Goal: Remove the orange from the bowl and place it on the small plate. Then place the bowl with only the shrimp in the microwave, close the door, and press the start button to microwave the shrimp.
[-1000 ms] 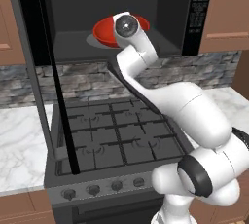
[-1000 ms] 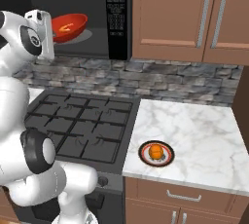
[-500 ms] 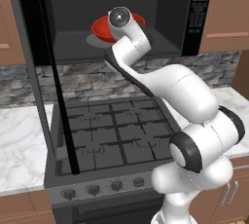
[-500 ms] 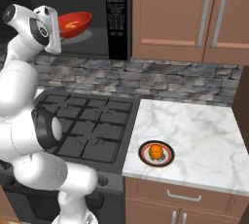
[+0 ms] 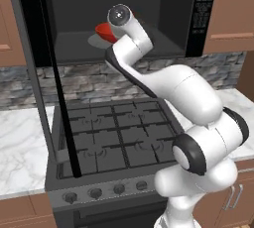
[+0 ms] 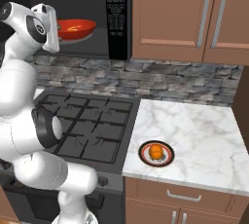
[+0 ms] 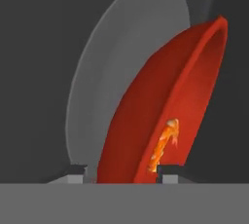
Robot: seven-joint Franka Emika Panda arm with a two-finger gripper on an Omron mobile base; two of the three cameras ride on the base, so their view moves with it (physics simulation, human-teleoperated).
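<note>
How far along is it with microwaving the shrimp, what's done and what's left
Done: the orange sits on the small plate on the counter. In hand: the bowl, with the shrimp inside, is in the microwave over the grey turntable, the gripper at its rim. Left: pull the arm out, close the open door, press start.

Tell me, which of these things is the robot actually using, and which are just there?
In use: glossy red bowl holding the curved orange shrimp; black microwave with its open door; round orange on small patterned plate; gripper.
Just there: black gas stove; brown wooden cabinets; marble counter.
</note>
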